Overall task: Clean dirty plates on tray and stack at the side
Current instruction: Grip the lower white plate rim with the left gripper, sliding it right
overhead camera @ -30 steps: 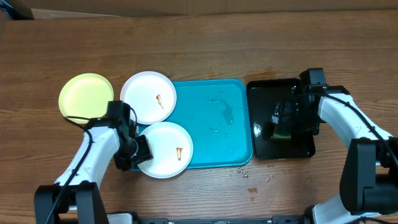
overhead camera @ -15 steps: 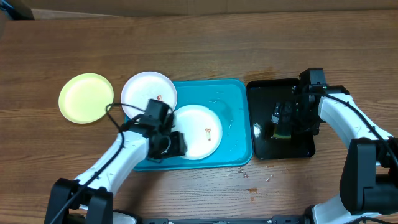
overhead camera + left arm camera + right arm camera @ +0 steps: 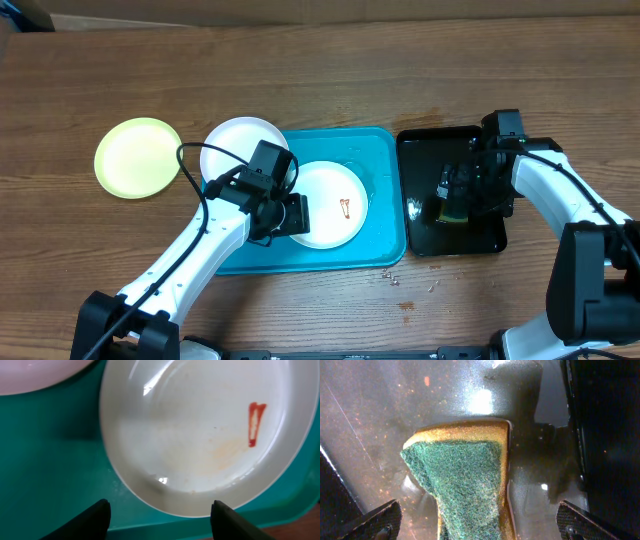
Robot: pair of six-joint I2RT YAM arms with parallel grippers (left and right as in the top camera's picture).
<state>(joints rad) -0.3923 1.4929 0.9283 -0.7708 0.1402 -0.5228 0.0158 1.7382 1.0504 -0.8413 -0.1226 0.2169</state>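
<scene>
Smeared plate [image 3: 330,203] lies flat near centre of tray [image 3: 385,240]. It's round, so I see no long axis. Smear [image 3: 256,424] is short red streak on plate's right half. My left wrist view crops plate's rim.

Second plate [image 3: 235,150] overlaps tray's far-left corner, partly hidden by left arm [image 3: 200,250].

Green plate [image 3: 138,157] well left of tray.

Left gripper [image 3: 292,214] low at smeared plate's left rim, fingers [image 3: 97,519] spread, released.

Right gripper [image 3: 480,520] over black tray [image 3: 420,235] just right of tray, spread wide astride sponge [image 3: 465,480], not touching.
</scene>
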